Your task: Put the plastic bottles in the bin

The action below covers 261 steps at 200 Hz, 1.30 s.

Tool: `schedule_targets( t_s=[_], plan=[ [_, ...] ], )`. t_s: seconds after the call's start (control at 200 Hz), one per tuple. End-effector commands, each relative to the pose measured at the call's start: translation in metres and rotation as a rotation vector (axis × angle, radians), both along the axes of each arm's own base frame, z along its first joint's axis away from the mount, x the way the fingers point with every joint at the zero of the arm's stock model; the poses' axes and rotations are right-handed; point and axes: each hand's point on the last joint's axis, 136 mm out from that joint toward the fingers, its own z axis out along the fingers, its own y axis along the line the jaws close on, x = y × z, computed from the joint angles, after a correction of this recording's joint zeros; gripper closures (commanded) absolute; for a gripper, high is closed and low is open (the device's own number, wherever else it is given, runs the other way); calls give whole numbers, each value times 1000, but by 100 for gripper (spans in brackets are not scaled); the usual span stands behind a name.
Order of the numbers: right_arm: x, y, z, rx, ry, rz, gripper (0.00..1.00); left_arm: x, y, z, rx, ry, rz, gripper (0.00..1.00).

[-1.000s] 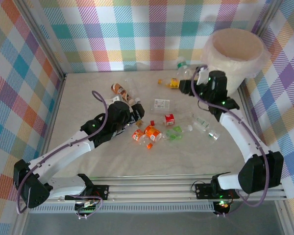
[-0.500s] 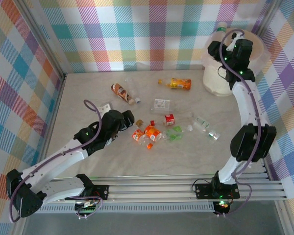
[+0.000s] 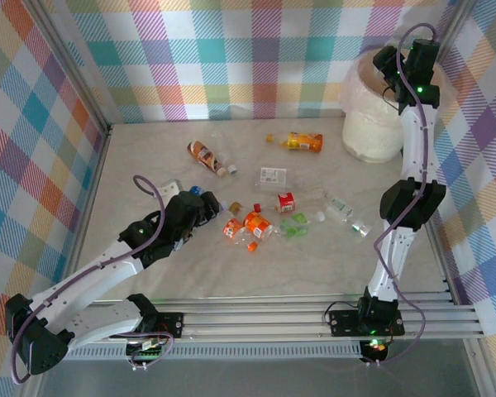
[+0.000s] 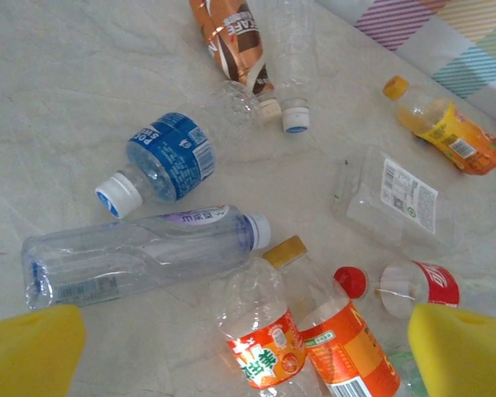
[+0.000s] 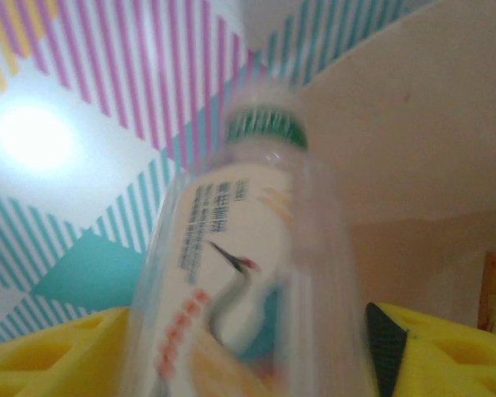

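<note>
Right fingers [image 5: 58, 351] over bin [image 3: 368, 136] at 1 o'clock, green-capped bottle [image 5: 240, 248] between them, grip unclear. Left fingers [image 4: 33, 351] spread, empty. Clear bottle [image 4: 140, 252] below looks light, crushable, slick; grab mid-body.

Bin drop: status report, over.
Left pincer open over scattered bottles. Right pincer over bin, green-capped bottle between fingers, grip unclear. Nothing blocking.

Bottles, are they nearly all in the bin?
Not nearly. Done: nothing I can confirm, since the inside of the bin is hidden. In hand: a green-capped bottle sits between the fingers of the right gripper, raised at the bin. Left: many bottles lie on the table, with the open left gripper above them.
</note>
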Motion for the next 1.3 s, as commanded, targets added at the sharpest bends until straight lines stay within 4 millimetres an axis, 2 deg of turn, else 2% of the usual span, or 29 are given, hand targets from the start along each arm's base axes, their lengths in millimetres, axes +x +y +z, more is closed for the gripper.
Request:
schedule_targets(
  t_s=[0.0, 0.105, 0.2, 0.37, 0.47, 0.55, 0.73, 0.795, 0.85, 0.935, 1.03, 1.125, 1.19, 1.3],
  plan=[
    [-4, -10, -6, 29, 34, -81, 21, -1, 14, -6, 9, 7, 58, 0],
    [-10, -10, -4, 14, 52, -79, 13, 3, 18, -7, 8, -3, 101, 0],
    [-24, -11, -7, 23, 97, -98, 9, 6, 23, -5, 50, -6, 127, 0],
    [-47, -3, 3, -3, 104, -59, 2, 7, 24, 0, 34, -50, 107, 0],
    [-59, 14, 10, 42, 54, 11, 1, 6, 30, -7, 23, -45, 148, 0],
    [-70, 37, 29, 65, -58, 134, 1, 7, 40, -13, 44, -43, 201, 0],
    [-123, 70, 67, 12, -222, 281, 0, 14, 55, -16, 79, -39, 286, 0],
    [-149, 85, 75, -16, -274, 356, 0, 16, 57, -15, 72, -48, 309, 0],
    [-171, 99, 72, -40, -284, 425, 0, 18, 56, -16, 66, -59, 316, 0],
    [-204, 121, 57, -75, -264, 511, 0, 21, 56, -19, 42, -65, 329, 0],
    [-238, 141, 25, -85, -236, 582, 0, 19, 57, -27, 33, -34, 338, 0],
    [-271, 166, -16, -60, -191, 706, 0, 9, 62, -39, 15, 19, 364, 0],
    [-295, 183, -45, -55, -164, 787, 0, 5, 56, -50, -29, 47, 338, 0],
    [-321, 194, -95, -17, -111, 816, 0, -7, 55, -65, -78, 132, 343, 0]
  ],
)
